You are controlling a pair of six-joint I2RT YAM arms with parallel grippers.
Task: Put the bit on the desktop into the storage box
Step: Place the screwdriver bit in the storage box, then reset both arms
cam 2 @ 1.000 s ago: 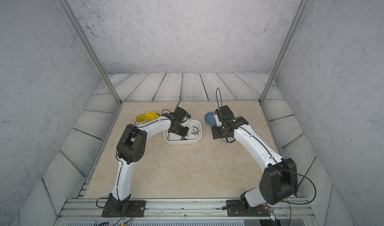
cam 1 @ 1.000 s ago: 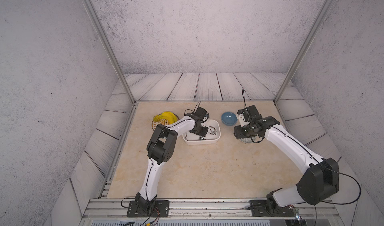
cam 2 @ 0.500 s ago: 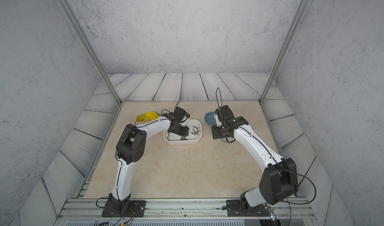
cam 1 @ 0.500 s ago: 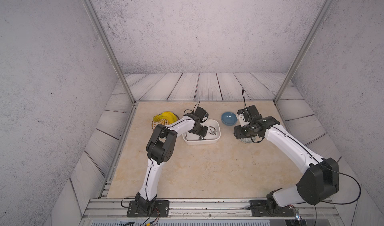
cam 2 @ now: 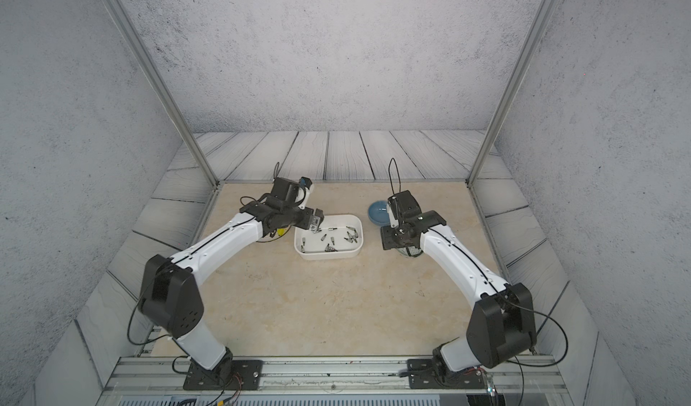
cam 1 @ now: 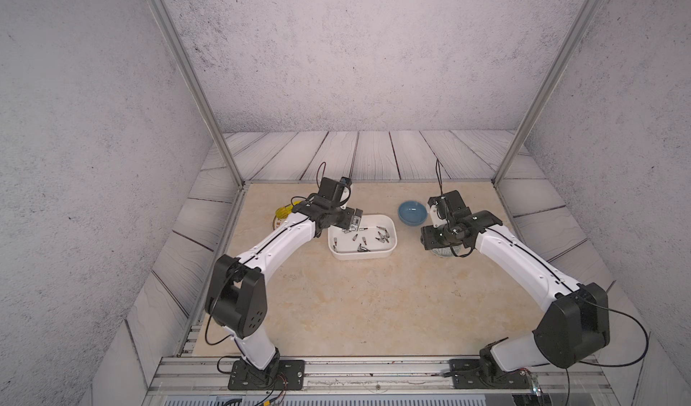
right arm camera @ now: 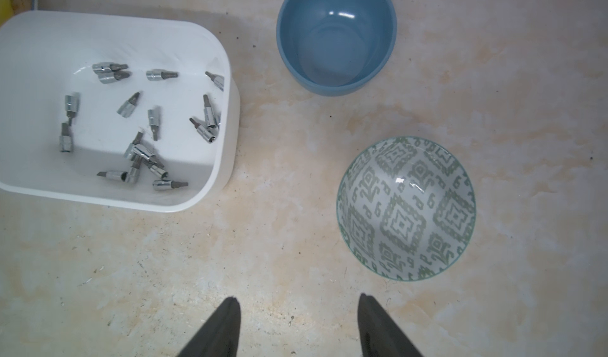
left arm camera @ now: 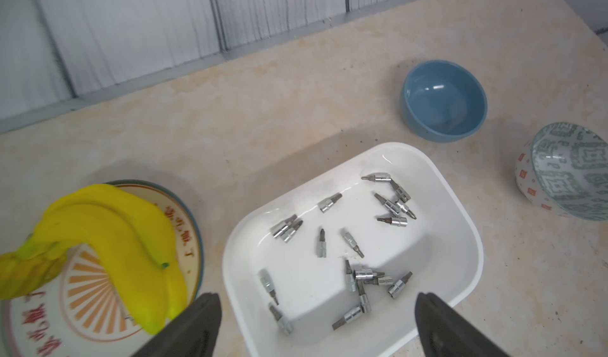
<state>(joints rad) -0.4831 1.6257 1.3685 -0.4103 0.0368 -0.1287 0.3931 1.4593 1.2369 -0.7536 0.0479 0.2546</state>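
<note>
The white storage box (cam 1: pixel 392 232) (cam 2: pixel 361 232) stands on the beige desktop (cam 1: pixel 355 303) with several silver bits (left arm camera: pixel 320 242) (right arm camera: pixel 154 118) lying inside it. No bit shows on the bare desktop. My left gripper (left arm camera: pixel 318 301) (cam 1: pixel 353 222) hangs over the box's left end, open wide and empty. My right gripper (right arm camera: pixel 299 299) (cam 1: pixel 426 240) is open with nothing between its fingers. It hovers over bare desktop between the box and the patterned bowl.
A blue bowl (cam 1: pixel 412 213) (right arm camera: pixel 335 33) stands behind the right gripper. A grey-patterned bowl (right arm camera: pixel 406 207) (left arm camera: pixel 572 174) sits beside it, mostly under the right arm in both top views. Left of the box, yellow bananas (left arm camera: pixel 108 227) lie on a plate (left arm camera: pixel 187 214).
The left gripper's jaws have gone from shut to wide open above the box. The right gripper has opened slightly. The left arm has risen, and the right arm has stayed almost in place.
</note>
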